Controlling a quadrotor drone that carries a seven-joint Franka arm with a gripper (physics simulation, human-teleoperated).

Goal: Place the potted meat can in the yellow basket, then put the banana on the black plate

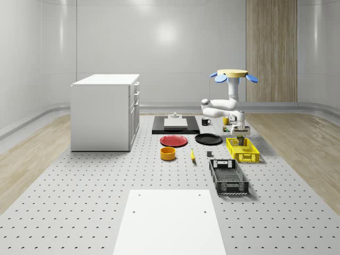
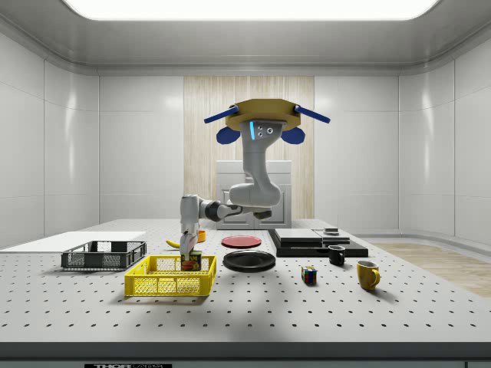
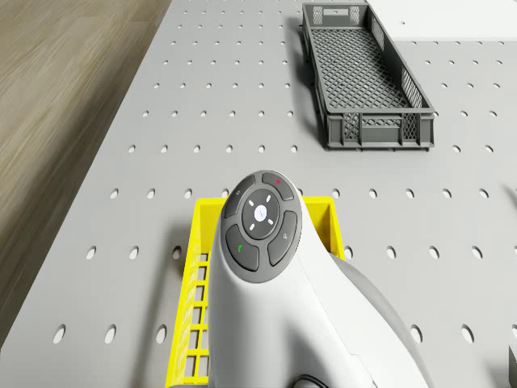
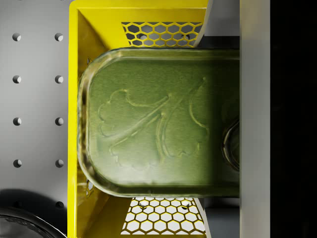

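a: yellow basket holds the potted meat can, gripper fingers clamped on it, drone hovering at its two o'clock.
b: release next, i'd judge; then fetch the banana.

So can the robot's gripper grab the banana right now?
Probably not yet: the gripper is down in the yellow basket with the potted meat can between its fingers. The banana lies apart.

I am seeing a red plate lying beside an orange bowl, with a grey crate sitting nearer and a white cabinet standing far left.
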